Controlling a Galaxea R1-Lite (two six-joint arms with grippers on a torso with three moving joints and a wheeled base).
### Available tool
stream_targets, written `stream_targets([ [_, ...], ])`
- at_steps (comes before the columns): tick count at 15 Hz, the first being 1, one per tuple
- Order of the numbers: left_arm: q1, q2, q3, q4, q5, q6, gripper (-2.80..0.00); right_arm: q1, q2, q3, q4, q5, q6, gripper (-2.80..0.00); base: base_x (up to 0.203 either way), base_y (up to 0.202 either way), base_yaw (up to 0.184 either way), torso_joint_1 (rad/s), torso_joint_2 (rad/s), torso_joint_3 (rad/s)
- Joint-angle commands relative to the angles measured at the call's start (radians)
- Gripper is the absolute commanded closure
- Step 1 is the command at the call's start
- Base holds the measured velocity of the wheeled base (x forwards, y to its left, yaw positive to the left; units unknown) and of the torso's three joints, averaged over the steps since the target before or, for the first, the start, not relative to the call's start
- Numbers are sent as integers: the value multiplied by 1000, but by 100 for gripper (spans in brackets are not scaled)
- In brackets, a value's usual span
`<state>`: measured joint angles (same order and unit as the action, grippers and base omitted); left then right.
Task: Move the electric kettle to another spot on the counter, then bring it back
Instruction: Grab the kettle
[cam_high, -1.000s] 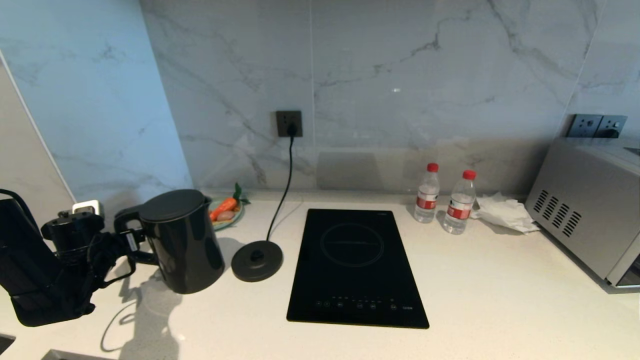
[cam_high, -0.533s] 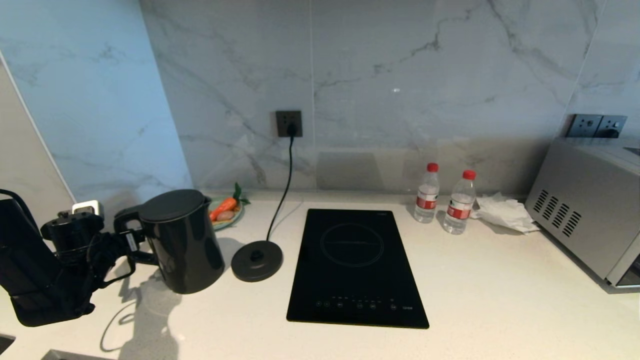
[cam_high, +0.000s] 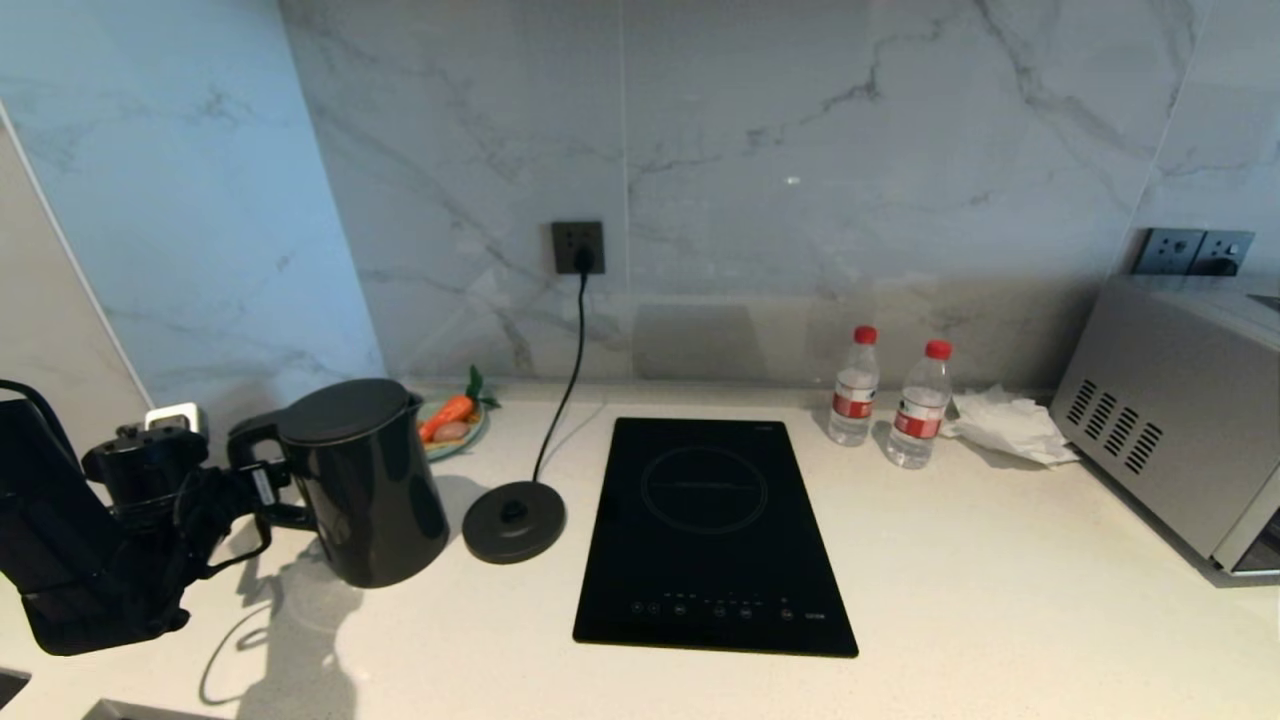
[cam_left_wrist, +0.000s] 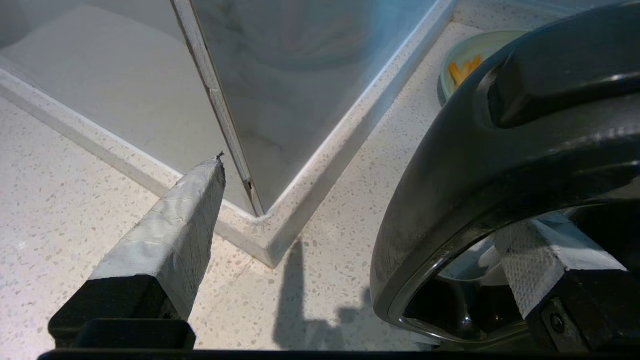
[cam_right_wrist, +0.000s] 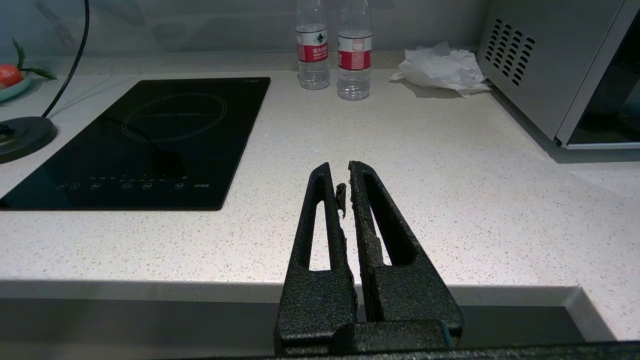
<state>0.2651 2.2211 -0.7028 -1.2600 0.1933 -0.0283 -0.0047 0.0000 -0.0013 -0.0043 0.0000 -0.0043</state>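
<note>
A black kettle stands upright on the pale speckled table, off its round base, which lies just to its right beside a black hob. The left gripper is at the kettle's handle, jaws wide open, one finger inside the loop and the other outside. The right gripper hangs at the table's front edge, jaws closed on nothing.
</note>
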Motion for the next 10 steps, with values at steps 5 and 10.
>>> stream_targets([
  [5, 0, -5, 2, -7, 3, -1, -280, 0, 0, 1, 0, 0, 0, 0, 0, 0, 0, 0, 0, 0],
  [10, 0, -9, 2, -7, 3, -1, 0, 0, 0, 0, 0, 0, 0, 0, 0, 0, 0, 0, 0, 0],
])
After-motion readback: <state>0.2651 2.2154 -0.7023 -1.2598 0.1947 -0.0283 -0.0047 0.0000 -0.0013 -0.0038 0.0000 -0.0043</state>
